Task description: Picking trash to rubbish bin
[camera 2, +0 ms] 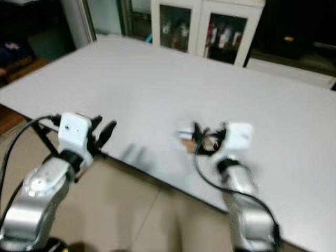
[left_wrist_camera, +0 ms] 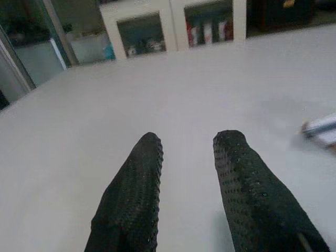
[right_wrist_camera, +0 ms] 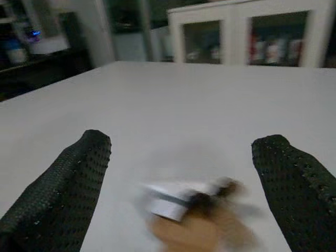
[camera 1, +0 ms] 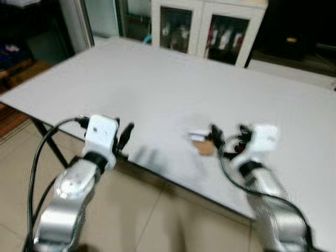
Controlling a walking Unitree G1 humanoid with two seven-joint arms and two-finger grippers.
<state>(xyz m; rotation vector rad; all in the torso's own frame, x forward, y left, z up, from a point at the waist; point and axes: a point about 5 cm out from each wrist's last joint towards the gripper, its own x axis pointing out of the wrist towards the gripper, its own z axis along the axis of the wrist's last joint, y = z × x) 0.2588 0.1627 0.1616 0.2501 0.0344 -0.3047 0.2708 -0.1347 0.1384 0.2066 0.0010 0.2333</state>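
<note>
The trash [camera 1: 201, 143] is a small white and brown scrap lying on the white table [camera 1: 157, 79] near its front edge. My right gripper [camera 1: 229, 136] is open just behind the scrap, well above the table. In the right wrist view the scrap [right_wrist_camera: 189, 207] lies blurred between and just ahead of the two widely spread fingers [right_wrist_camera: 68, 184]. My left gripper [camera 1: 123, 132] hovers at the table's front edge, well left of the scrap, open with nothing between its fingers. In the left wrist view the scrap [left_wrist_camera: 320, 128] appears far off to the side.
A white cabinet with glass doors [camera 1: 205, 26] stands behind the table. Dark furniture [camera 1: 21, 47] lines the left side. Beige tiled floor [camera 1: 157, 215] runs below the table's front edge, and black table legs [camera 1: 50, 139] stand at the left.
</note>
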